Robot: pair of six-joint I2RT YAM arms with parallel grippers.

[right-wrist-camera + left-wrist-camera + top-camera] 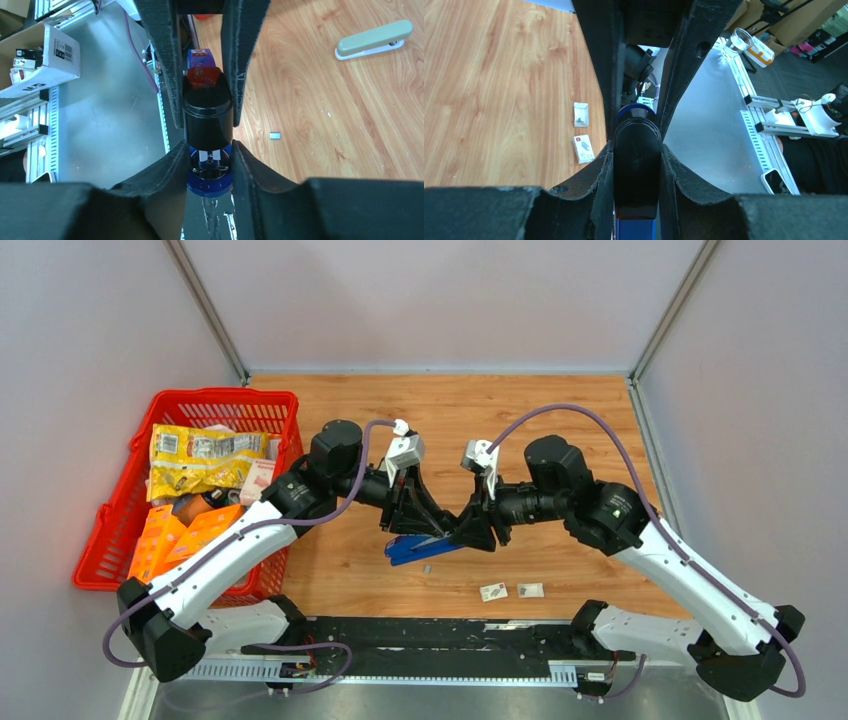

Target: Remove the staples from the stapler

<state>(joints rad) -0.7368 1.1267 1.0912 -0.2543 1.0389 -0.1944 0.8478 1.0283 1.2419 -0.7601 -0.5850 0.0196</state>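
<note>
A blue stapler (410,550) with a black upper part is observed near the middle of the wooden table (560,440), slightly toward the near edge. It is gripped from opposite sides by both arms. The left gripper (636,160) is seen narrowed onto the stapler, its fingers (599,170) pressed against both sides of the black upper part. The right gripper (209,147) is likewise clamped on the stapler, its fingers (250,170) bearing on the black part and the blue base below it. The stapler is held well above the table. The staples (427,567) are noted as one small grey strip lying loose on the wood, just beside the stapler on its near side and apart from both grippers. Whether further staples are inside the stapler cannot be told. A white packet (492,591) and a second white packet (530,590) are recorded side by side on the table, near the front edge and right of the stapler. A beige stapler (375,39) is seen lying on the wood in the right wrist view only, well apart from the gripped one. A red basket (120,500) holding snack packets is placed at the left side of the table.
</note>
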